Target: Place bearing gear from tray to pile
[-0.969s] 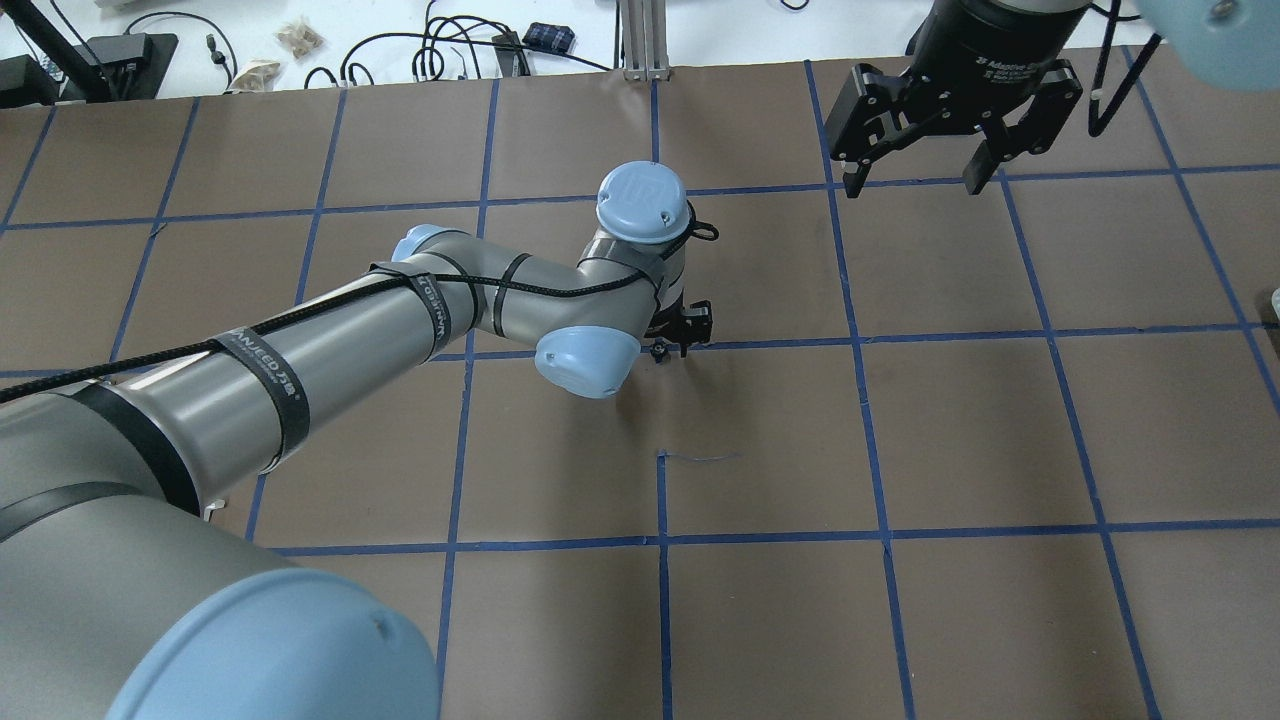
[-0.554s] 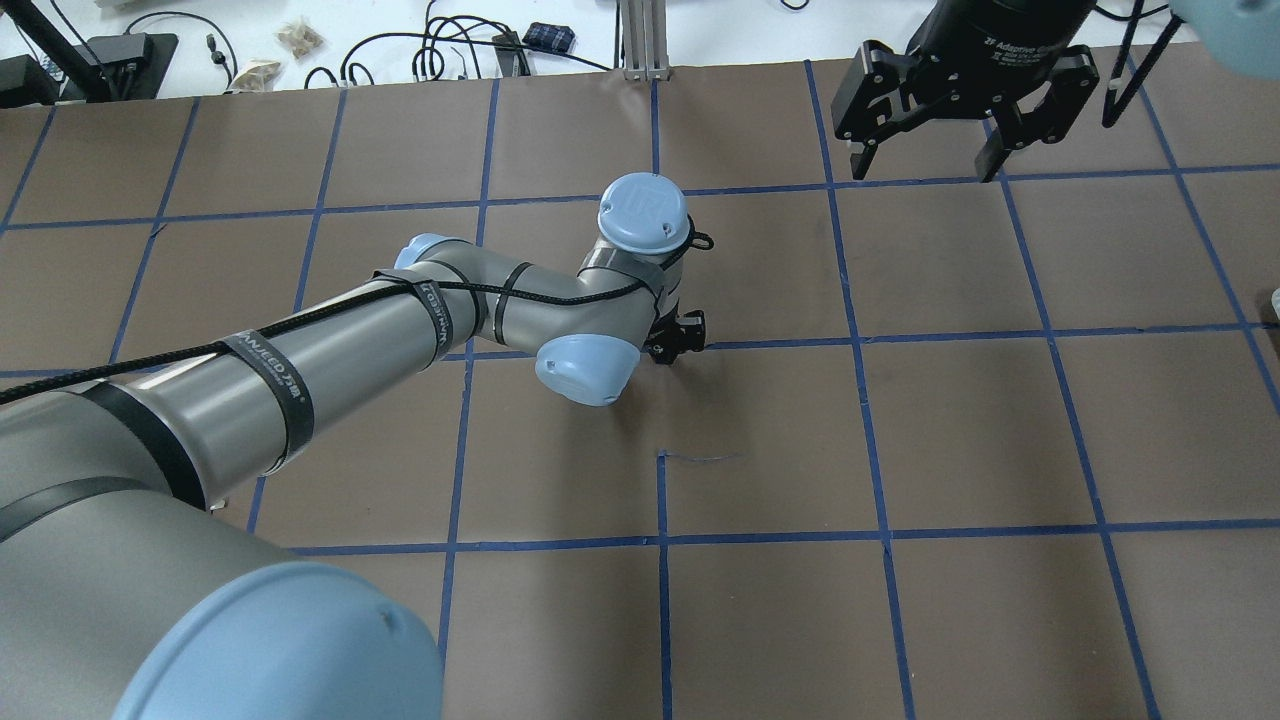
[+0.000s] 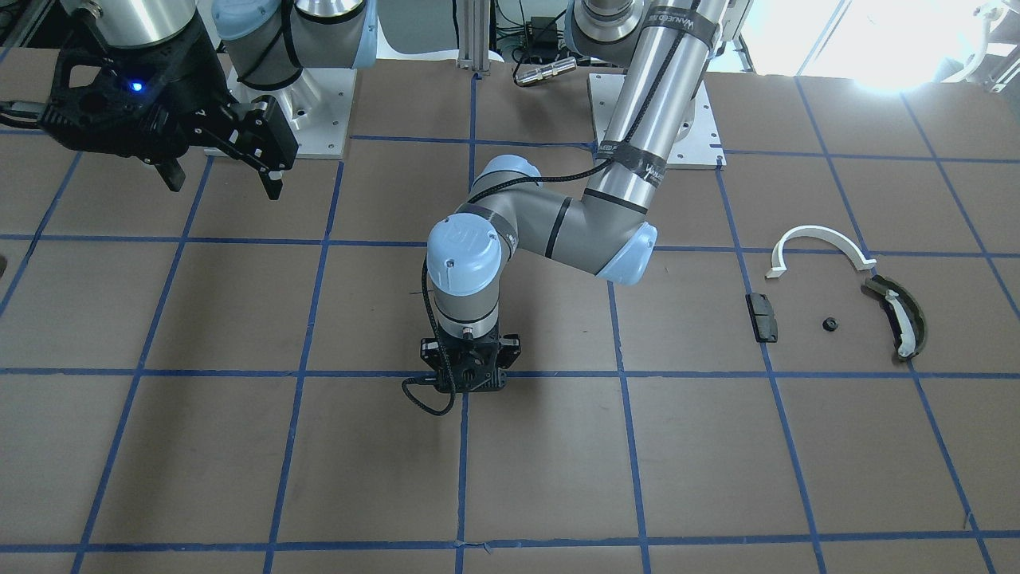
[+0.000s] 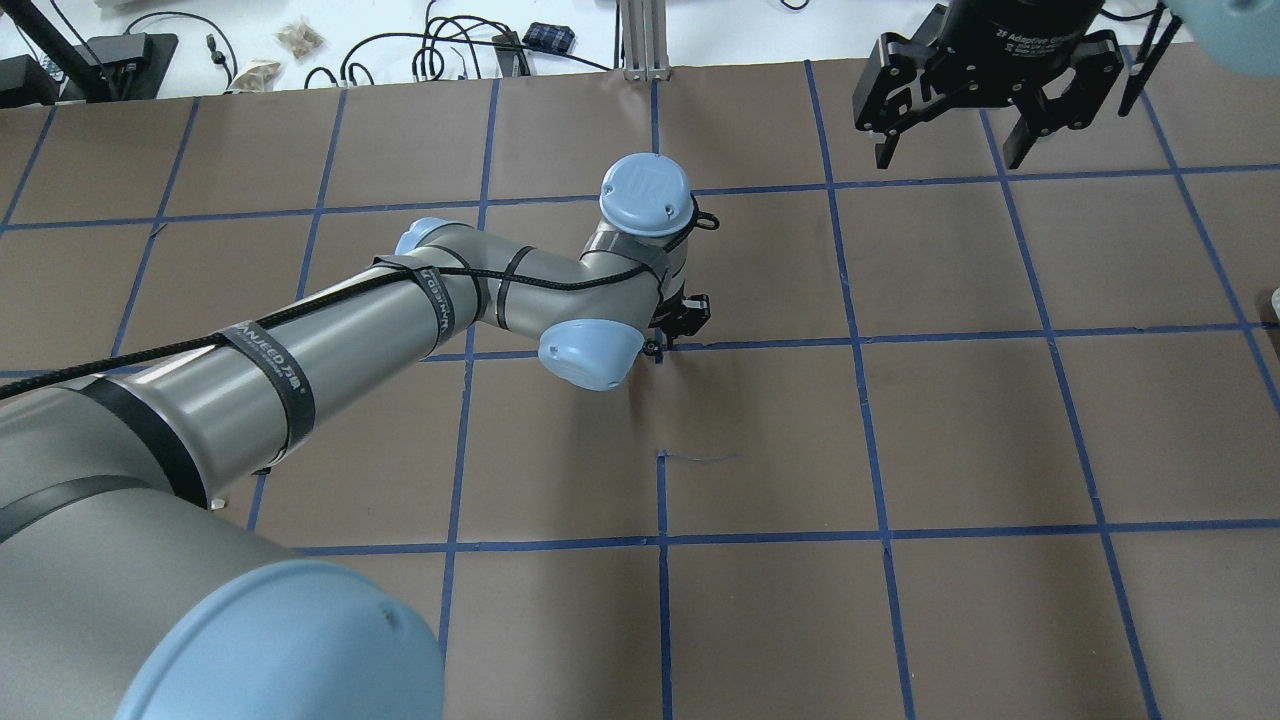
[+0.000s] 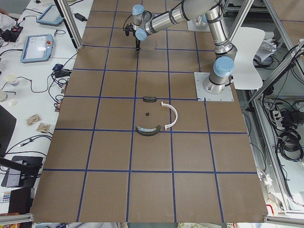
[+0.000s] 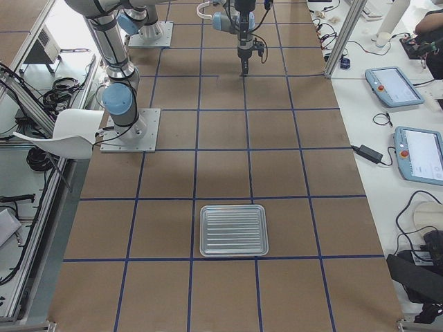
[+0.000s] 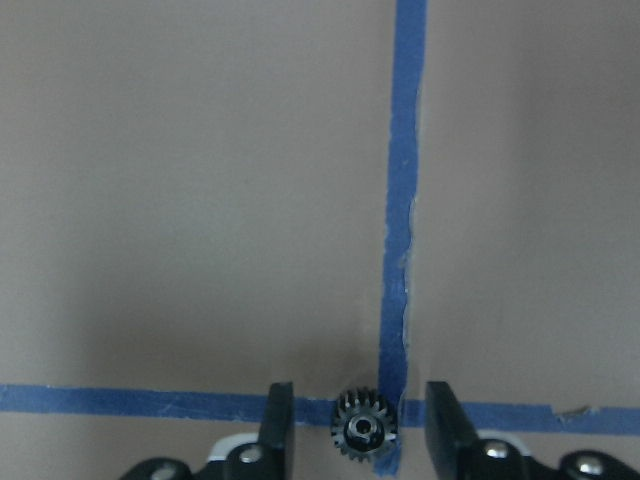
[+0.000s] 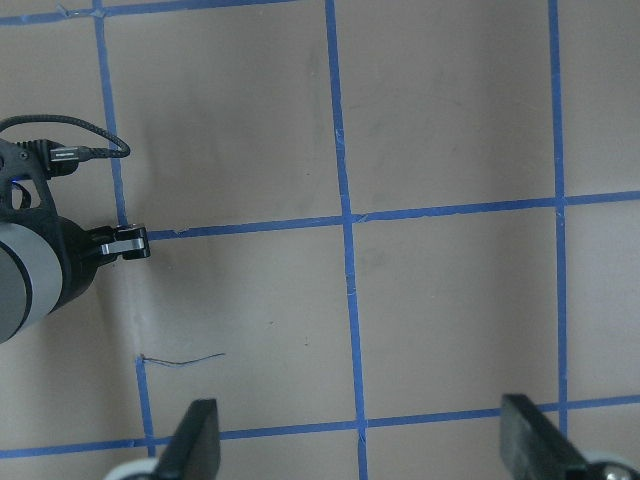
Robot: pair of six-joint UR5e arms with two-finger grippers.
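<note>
A: L fingers [image 7: 281, 420], what state?
B: Apart, moderately. Bearing gear [image 7: 363, 430] sits btwn them w/ a gap on each side. Neither finger touches it, so it isn't gripped.

A: Where's the gear exactly?
B: Lying flat on the surface [image 4: 960, 430], right at a crossing of the blue tape lines [image 7: 405, 150], about mid-surface. L arm [image 4: 470, 290] reaches over it, wrist pointing straight down. Can't tell if the fingertips touch the surface.

A: R fingers [image 8: 195, 445]?
B: Spread wide, nothing btwn them, touching nothing. They hang above the surface on the robot's right, well apart from the gear.

A: And the pile [image 3: 829, 324]?
B: On the robot's left side, well apart from the gear. It has a white arc [image 3: 821, 237], a black block [image 3: 763, 316], an olive curved piece [image 3: 899, 312] w/ a white strip, and a tiny black part [image 5: 147, 114] btwn block and olive piece. One end of the arc is just beside the olive piece.

A: Tray [image 6: 234, 229]?
B: Ribbed metal, near the surface's end on the robot's right, well apart from both sets of fingers.
</note>
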